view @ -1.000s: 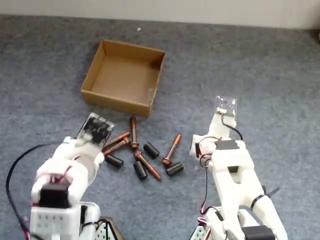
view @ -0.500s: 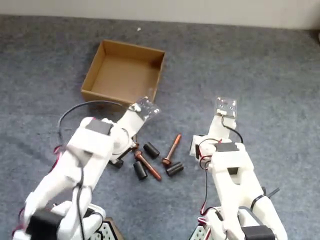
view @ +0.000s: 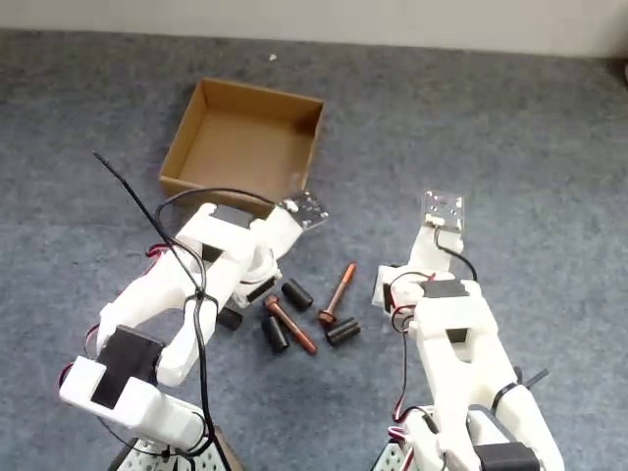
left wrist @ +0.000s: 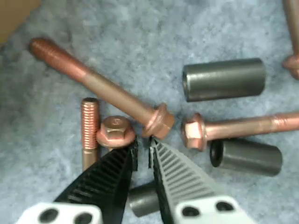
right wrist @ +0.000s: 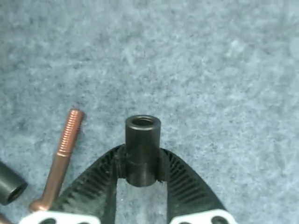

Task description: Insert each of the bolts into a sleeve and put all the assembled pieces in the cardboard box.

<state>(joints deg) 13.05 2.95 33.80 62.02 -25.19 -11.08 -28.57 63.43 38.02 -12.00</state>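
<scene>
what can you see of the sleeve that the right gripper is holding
The sleeve is a short dark tube, dull metal by its look, with a round bore open at the free end. The right gripper clamps its other half from both sides with ribbed black fingers. Grey carpet lies behind it; whether they touch cannot be told.

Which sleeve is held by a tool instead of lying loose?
The black sleeve clamped in the right tool, bore end pointing outward. The other sleeves lie loose on the carpet among the bolts.
</scene>
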